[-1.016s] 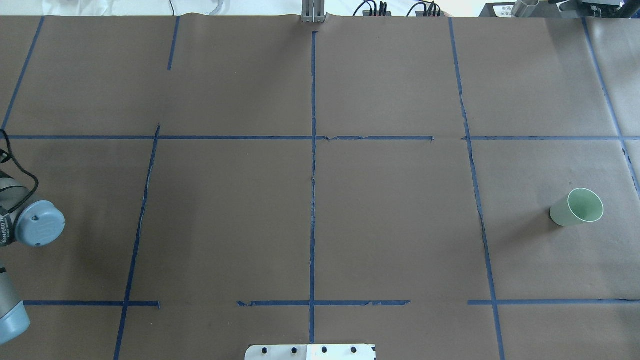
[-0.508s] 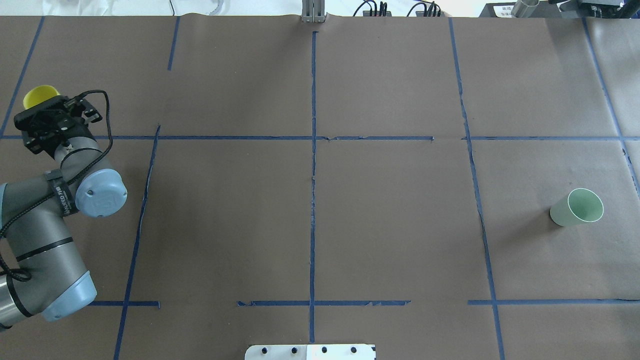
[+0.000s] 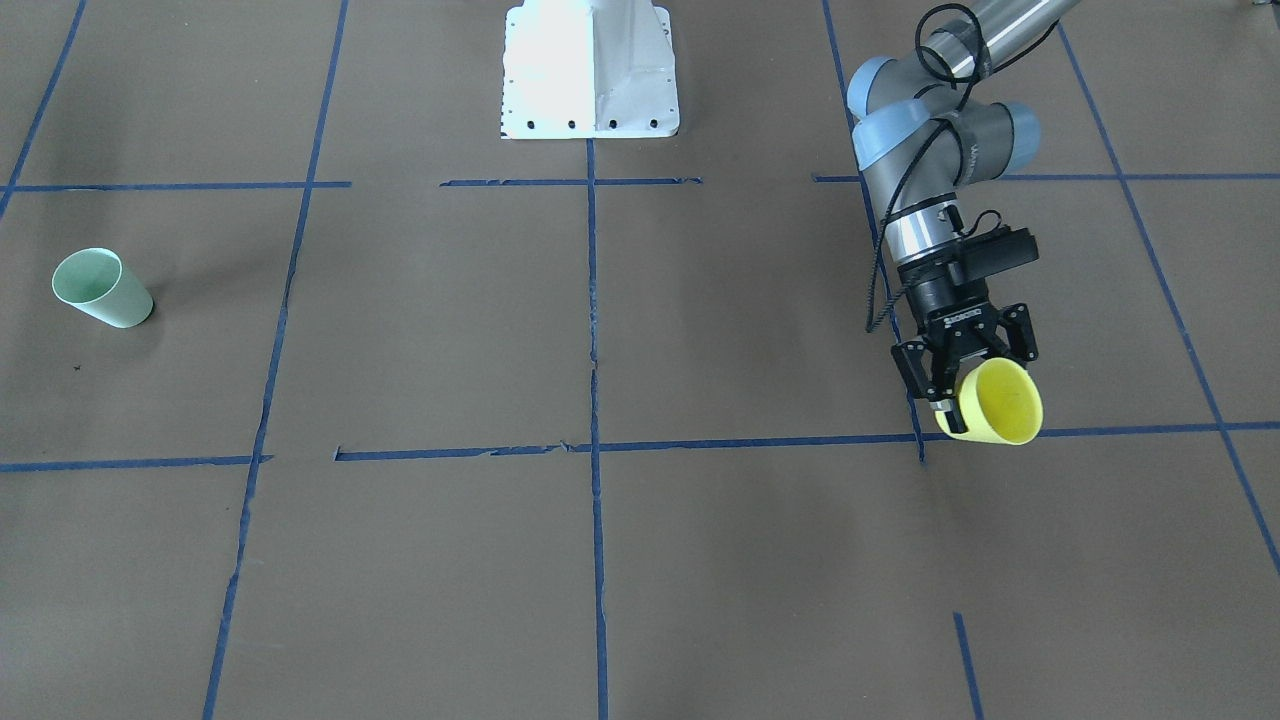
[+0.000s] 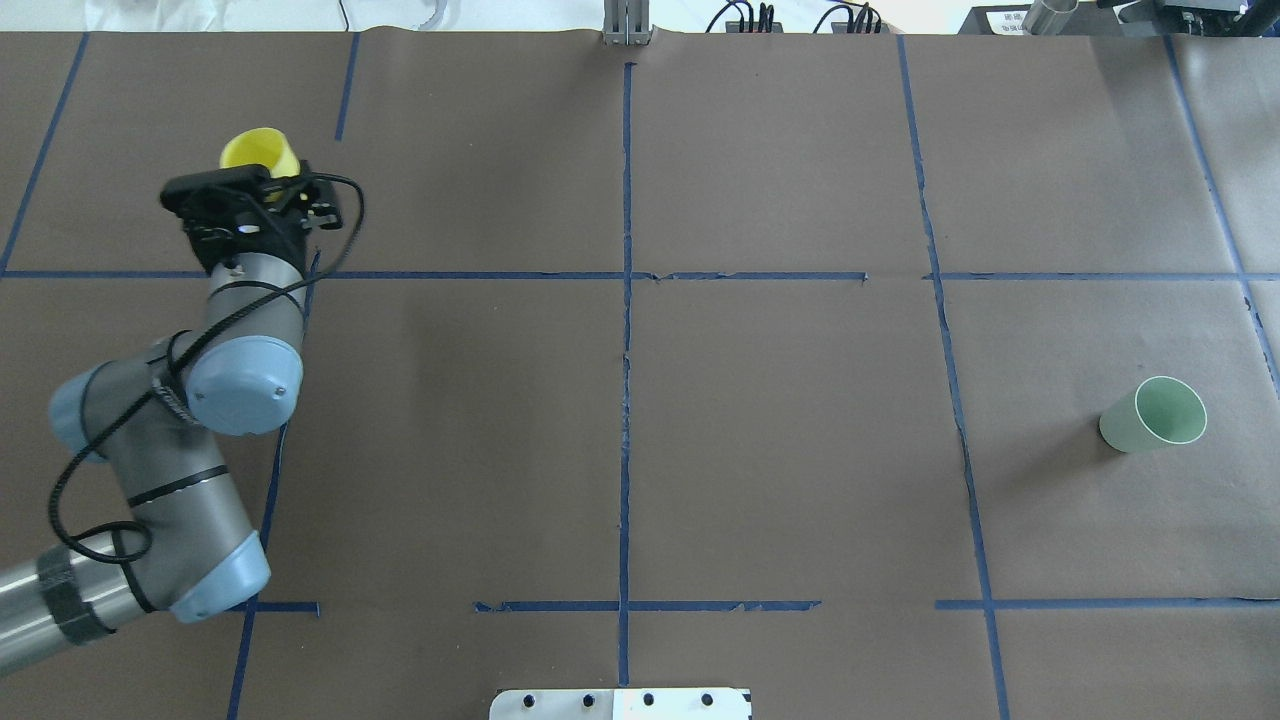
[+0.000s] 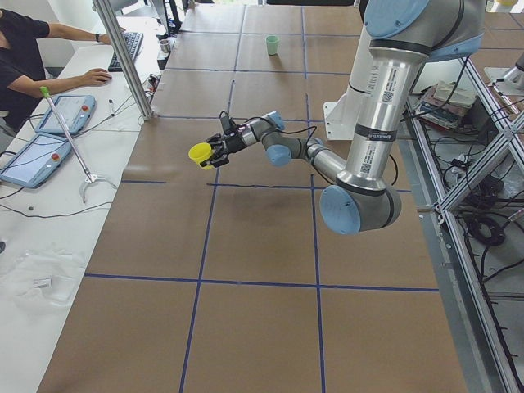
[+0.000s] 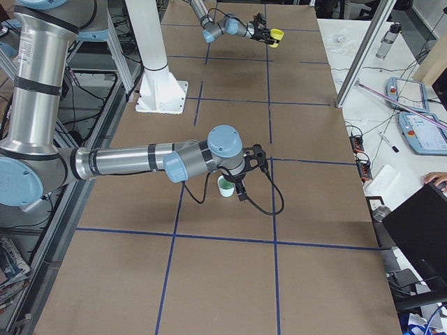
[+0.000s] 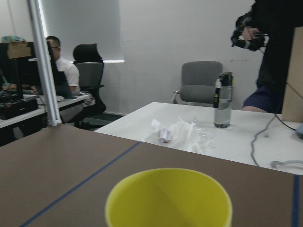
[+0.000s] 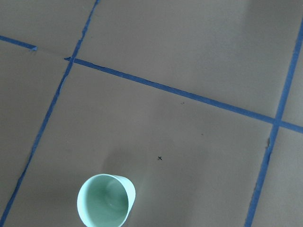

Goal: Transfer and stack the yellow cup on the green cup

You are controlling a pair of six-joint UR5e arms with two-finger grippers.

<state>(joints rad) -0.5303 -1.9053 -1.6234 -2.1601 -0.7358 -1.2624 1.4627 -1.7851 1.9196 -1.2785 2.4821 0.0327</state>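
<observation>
Two cups stand well apart in the front-facing view. The green cup (image 3: pixel 100 288) is upright on the brown table (image 3: pixel 420 320) near the view's left edge. The yellow cup (image 3: pixel 995 402) is clamped between the fingers of the left gripper (image 3: pixel 968 380) on the view's right, tipped so its open mouth faces the camera, above a blue tape line (image 3: pixel 700 442). From overhead, the left arm reaches in from the left and the yellow cup pokes out past the gripper over the far-left part of the table, with the green cup alone near the right edge. The left-end camera shows the yellow cup held clear of the table, roughly upright with its mouth pointing up. From the right end, the right gripper (image 6: pixel 242 183) hangs just beside the green cup; its fingers are apart. On the left wrist camera, the yellow rim fills the bottom of the frame, and beyond it are a water bottle (image 7: pixel 222 100) on a white desk and a seated person (image 7: pixel 61 71). The right wrist camera looks down into the green cup's mouth, and no fingers are in frame.
</observation>
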